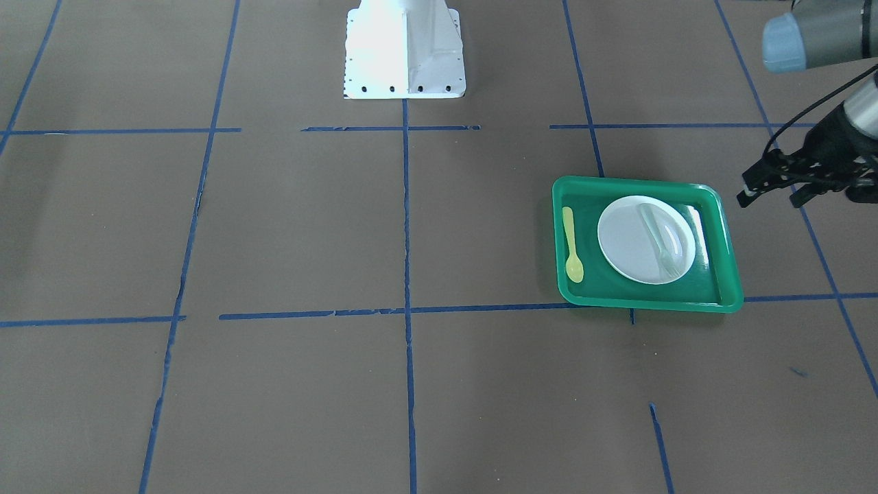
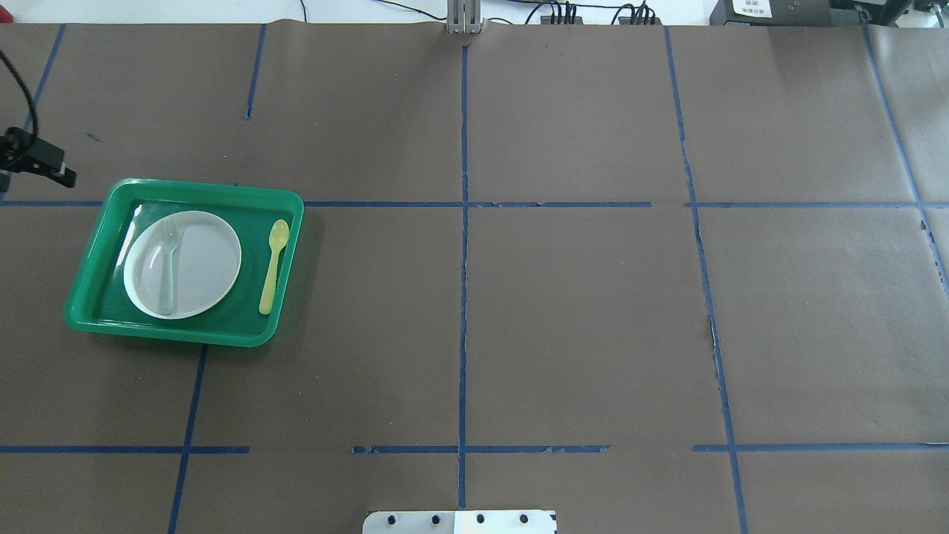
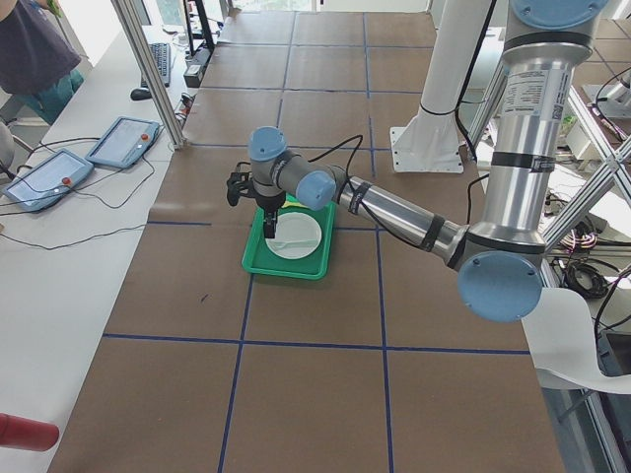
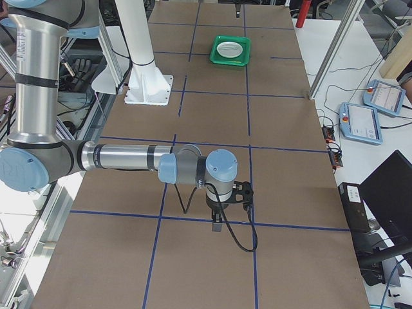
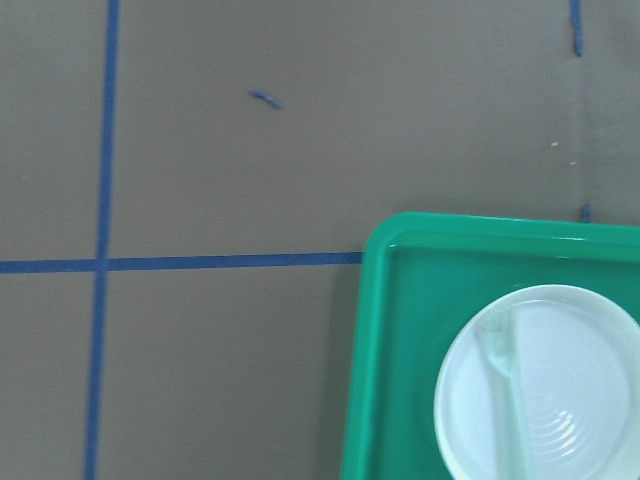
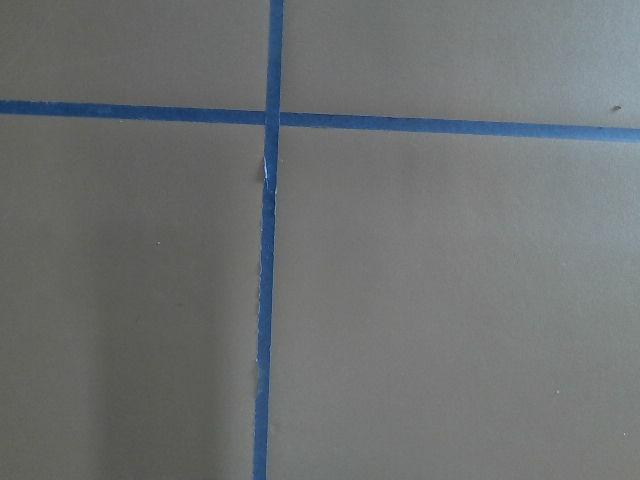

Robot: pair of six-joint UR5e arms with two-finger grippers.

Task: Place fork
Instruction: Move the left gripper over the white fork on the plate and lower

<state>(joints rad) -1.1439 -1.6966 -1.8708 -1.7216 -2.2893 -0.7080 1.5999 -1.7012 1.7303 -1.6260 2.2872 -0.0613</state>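
The pale translucent fork [image 1: 660, 240] lies lengthwise on the white plate [image 1: 627, 247], toward the plate's side nearest my left arm. The plate sits in the green tray [image 1: 645, 184]. The fork also shows in the overhead view [image 2: 170, 263] and the left wrist view [image 5: 505, 385]. My left gripper [image 1: 772, 199] hovers beside the tray, off its outer back corner, with its fingers apart and empty. My right gripper [image 4: 217, 225] shows only in the exterior right view, far from the tray, pointing down at the table. I cannot tell whether it is open or shut.
A yellow plastic spoon [image 1: 571, 243] lies in the tray beside the plate, on the side toward the table's middle. The white robot base [image 1: 405, 48] stands at the table's near edge. Blue tape lines cross the brown table cover.
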